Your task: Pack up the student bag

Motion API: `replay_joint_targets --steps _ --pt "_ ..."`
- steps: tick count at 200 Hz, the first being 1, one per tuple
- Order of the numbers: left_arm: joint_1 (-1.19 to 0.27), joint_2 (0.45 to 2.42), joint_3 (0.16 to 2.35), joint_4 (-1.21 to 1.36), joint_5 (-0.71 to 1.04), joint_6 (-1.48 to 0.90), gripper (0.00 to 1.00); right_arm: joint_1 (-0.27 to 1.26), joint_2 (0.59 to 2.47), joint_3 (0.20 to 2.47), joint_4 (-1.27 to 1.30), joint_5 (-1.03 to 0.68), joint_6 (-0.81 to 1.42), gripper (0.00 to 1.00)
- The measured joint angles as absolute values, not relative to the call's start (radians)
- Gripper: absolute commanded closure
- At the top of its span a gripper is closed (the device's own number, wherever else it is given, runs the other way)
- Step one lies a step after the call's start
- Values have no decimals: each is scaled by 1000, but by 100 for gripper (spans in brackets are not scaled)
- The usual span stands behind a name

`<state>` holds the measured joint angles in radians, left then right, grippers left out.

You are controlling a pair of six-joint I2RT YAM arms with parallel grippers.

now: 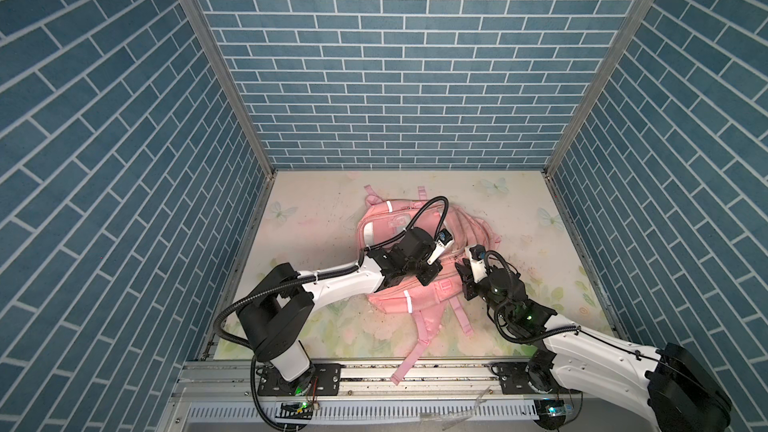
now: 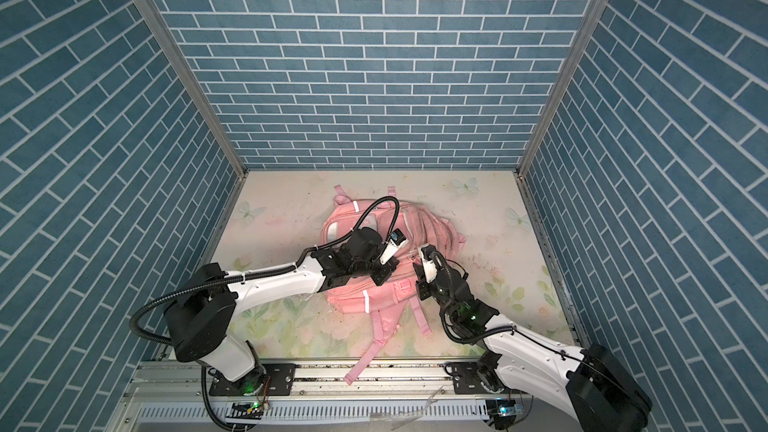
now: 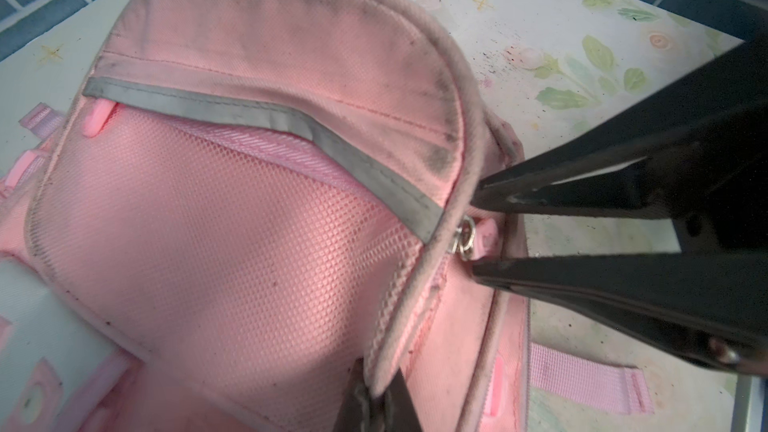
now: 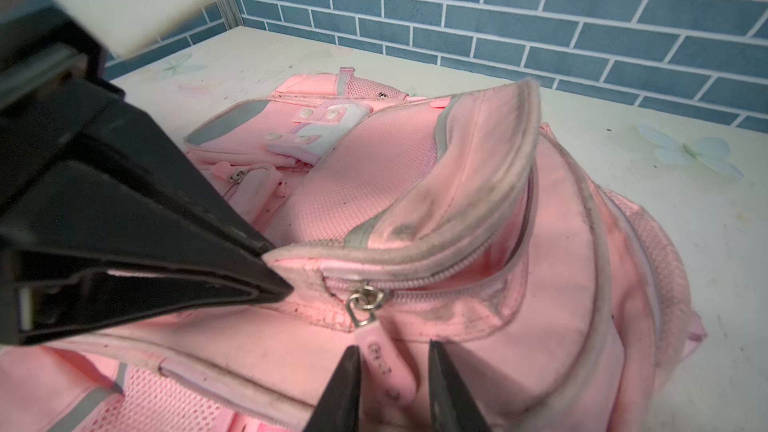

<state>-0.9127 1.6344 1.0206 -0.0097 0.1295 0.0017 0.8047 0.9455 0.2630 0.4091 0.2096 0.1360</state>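
- Right gripper (image 4: 392, 351): the jaws are apart and straddle the pink pull tab (image 4: 384, 367) without clamping it. A gap shows on one side of the tab. My read is that you are lined up to pinch the tab and work the zip.
- Left gripper (image 4: 275, 271): clenched on the grubby piping at the corner of the pocket, just beside the metal slider (image 4: 363, 300). It is probably there as an anchor, so that a tug on the tab moves the slider instead of dragging soft cloth.
- Pocket flap (image 4: 478, 160): it stands up and curls back, and the zip teeth are parted beyond the slider, so the mouth gapes. The pinch at the corner seems to be what props it up.
- Student bag (image 1: 390, 301): lies flat mid-table (image 1: 316, 218) between the two arms, pockets facing up. One strap (image 1: 409, 351) trails over the front rail.
- Writing on the pull tab: there are embossed marks, too blurred to read.
- White patch (image 4: 328, 118): it has round snaps and pink tabs, with no legible text.
- Reflective strip (image 3: 266, 118): plain grey, no lettering.
- No brand can be read in any view.
- Watch the pinch. The tab is narrow and hangs loose, so your jaws could close beside it.
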Motion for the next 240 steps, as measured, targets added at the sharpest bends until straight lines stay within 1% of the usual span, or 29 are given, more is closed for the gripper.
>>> replay_joint_targets --steps 37,62,85,111,168,200,240 --pt "-905 1634 1036 -20 137 -64 100 850 950 258 440 270 40 58" --pt "-902 1634 1050 -23 149 -121 100 912 950 205 538 350 -47 58" --pt "-902 1634 1051 -19 158 -176 100 937 950 166 628 408 -112 59" --pt "-901 1636 1064 -19 172 -244 100 938 931 124 712 450 -167 60" --pt "-901 1670 1101 -14 207 -358 100 938 902 110 799 443 -247 60" --pt "-901 1674 1101 6 215 -422 100 926 952 115 830 458 -271 62" --pt "-901 1687 1101 62 223 -535 100 868 1029 121 888 471 -268 65"
